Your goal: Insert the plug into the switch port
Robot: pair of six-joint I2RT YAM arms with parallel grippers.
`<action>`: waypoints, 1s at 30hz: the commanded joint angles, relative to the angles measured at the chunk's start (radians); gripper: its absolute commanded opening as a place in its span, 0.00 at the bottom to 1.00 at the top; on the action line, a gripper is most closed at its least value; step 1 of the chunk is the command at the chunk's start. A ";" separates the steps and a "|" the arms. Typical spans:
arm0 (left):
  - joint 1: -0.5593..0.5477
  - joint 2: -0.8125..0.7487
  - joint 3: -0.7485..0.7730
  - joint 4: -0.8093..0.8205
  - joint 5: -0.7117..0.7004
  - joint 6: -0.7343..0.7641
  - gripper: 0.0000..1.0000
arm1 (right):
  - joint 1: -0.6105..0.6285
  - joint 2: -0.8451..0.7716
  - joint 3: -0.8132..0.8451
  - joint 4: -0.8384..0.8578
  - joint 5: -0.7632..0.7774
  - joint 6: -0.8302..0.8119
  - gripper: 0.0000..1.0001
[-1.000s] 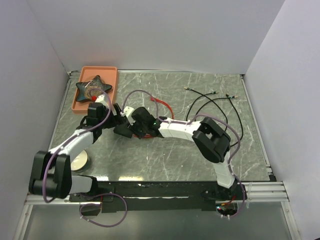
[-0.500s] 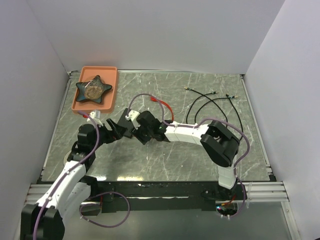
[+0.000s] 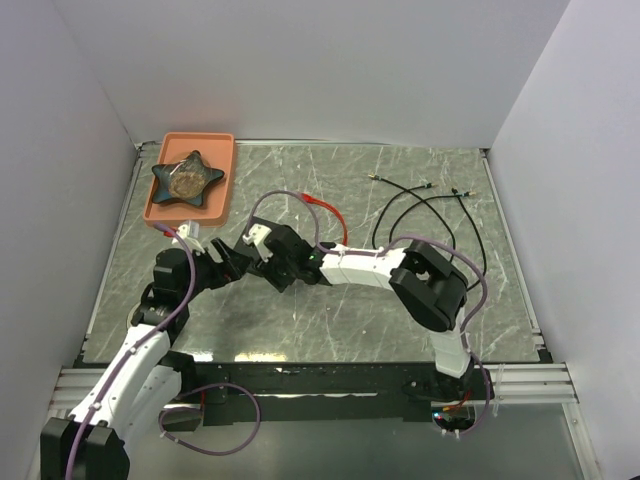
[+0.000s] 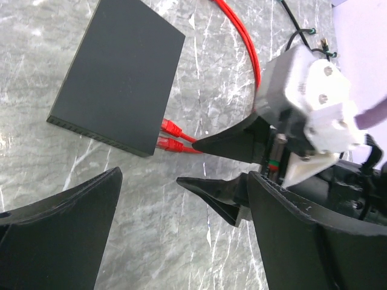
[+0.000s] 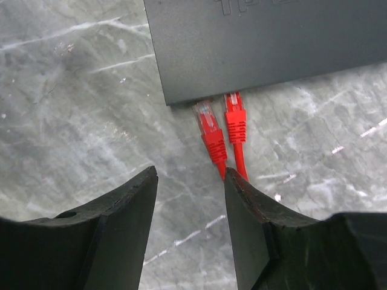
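Note:
The switch (image 4: 118, 72) is a flat matte-black box lying on the marble table. Two red plugs (image 5: 208, 130) (image 5: 234, 118) sit side by side at its long edge. The right one is in a port; the left one is tilted, with its clear tip showing at the edge. My right gripper (image 5: 191, 175) is open just behind the plugs, one finger beside their red cable (image 3: 320, 207), nothing between its fingers. My left gripper (image 4: 184, 175) is wide open and empty, facing the right gripper's fingers (image 4: 224, 142). In the top view both grippers (image 3: 228, 262) (image 3: 258, 265) meet and hide the switch.
An orange tray (image 3: 222, 170) at the back left holds a dark star-shaped dish (image 3: 185, 175). Thin black cables (image 3: 420, 215) lie at the back right. White walls close in the table on three sides.
My left arm has moved a little toward the near edge, its gripper still open. The right gripper has opened wider and shifted slightly toward the near edge.

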 commanded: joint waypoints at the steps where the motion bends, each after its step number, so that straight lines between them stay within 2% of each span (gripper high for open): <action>1: -0.002 0.000 0.021 0.016 0.019 -0.009 0.90 | 0.002 0.033 0.055 0.008 0.031 0.006 0.56; 20: -0.003 -0.014 0.021 0.016 0.037 -0.005 0.89 | -0.019 0.107 0.115 -0.026 0.097 0.019 0.55; 24: -0.002 0.000 0.016 0.016 0.046 -0.003 0.89 | -0.045 0.099 0.106 -0.012 0.062 0.020 0.56; 28: -0.002 0.017 0.010 0.059 0.059 -0.005 0.89 | -0.062 0.153 0.173 -0.074 0.035 0.016 0.56; 30: -0.002 0.021 0.011 0.059 0.062 -0.003 0.89 | -0.064 0.184 0.209 -0.118 0.016 0.005 0.52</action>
